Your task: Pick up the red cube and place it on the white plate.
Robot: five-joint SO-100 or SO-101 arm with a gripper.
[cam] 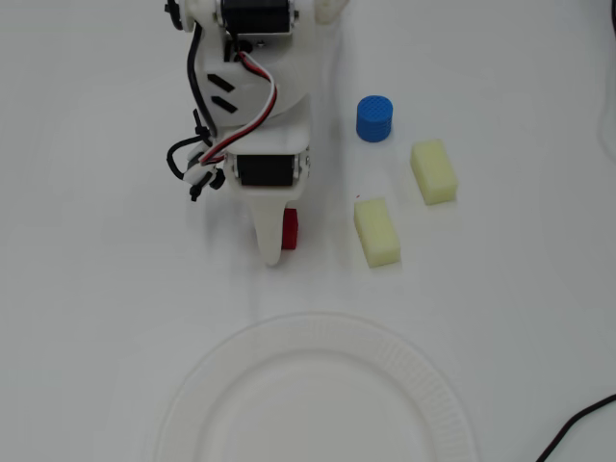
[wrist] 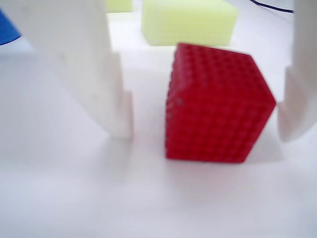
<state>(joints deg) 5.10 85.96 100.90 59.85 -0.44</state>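
Gripper (wrist: 203, 126) stands open around the red cube (wrist: 215, 104) on the white table (cam: 87, 289): in the wrist view its right finger touches the cube's corner, the left stands apart. In the overhead view, the white plate (cam: 433, 385) lies at 6 o'clock from the cube, two pale yellow blocks (cam: 376, 232) at 3 o'clock, the blue cylinder (cam: 374, 118) at 1.

No readable text or markings.
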